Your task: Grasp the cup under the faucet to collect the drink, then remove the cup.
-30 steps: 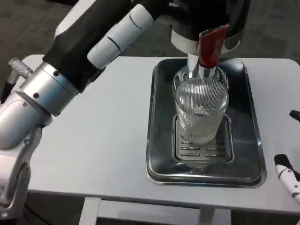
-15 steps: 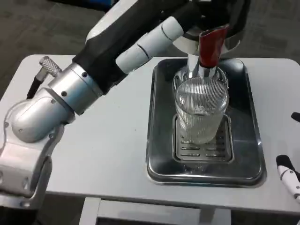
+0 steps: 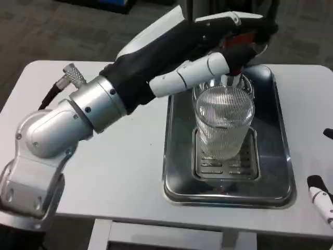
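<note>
One ribbed glass cup (image 3: 224, 123) is being kept upright on the grate of a metal tray (image 3: 177, 156) on the white surface (image 3: 119, 172), directly below the faucet's red handle (image 3: 240, 48). The left robot hand (image 3: 218, 39) is being stretched over that handle; its grip cannot be told. The right robot hand (image 3: 321, 198) is being held at the surface's edge, open and empty.

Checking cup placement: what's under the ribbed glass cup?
The cup stands on a slotted drain grate in the steel tray. The grate under its base is covered.
</note>
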Controlling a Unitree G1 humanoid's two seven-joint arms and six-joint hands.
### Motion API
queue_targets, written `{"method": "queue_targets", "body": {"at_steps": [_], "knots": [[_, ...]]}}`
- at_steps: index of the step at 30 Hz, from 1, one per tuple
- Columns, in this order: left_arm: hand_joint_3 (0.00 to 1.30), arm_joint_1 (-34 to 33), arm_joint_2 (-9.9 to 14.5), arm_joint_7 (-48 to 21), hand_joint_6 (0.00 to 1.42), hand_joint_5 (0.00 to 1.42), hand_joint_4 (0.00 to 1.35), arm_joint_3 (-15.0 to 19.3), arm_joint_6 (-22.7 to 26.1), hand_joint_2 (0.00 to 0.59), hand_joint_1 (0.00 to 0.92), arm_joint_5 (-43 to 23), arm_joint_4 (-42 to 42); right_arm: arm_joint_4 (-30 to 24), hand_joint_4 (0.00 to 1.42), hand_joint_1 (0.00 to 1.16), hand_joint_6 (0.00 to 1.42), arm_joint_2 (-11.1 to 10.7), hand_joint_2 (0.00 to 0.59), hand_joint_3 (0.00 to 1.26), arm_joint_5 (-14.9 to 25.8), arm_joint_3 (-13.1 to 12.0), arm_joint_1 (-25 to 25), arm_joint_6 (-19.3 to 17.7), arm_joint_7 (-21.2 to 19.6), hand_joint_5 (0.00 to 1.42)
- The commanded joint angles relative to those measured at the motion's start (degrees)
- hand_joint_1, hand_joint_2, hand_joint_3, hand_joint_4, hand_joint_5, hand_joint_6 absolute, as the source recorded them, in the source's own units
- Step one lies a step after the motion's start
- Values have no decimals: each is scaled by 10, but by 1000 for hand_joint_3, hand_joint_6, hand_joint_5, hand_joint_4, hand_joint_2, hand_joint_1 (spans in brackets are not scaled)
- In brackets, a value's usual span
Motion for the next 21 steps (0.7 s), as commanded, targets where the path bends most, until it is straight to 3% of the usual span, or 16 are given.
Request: {"method": "queue_targets", "body": {"at_steps": [1, 21], "knots": [[266, 10, 11, -9, 246, 294, 208, -5, -17, 74, 0, 16, 0, -11, 0, 346, 1, -3, 493, 60, 8, -7, 9, 1, -6, 0], [246, 25, 30, -18, 230, 278, 188, -24, -68, 69, 0, 58, 11, -2, 0, 339, 1, -16, 485, 64, 56, -25, 7, 9, -6, 0]]}}
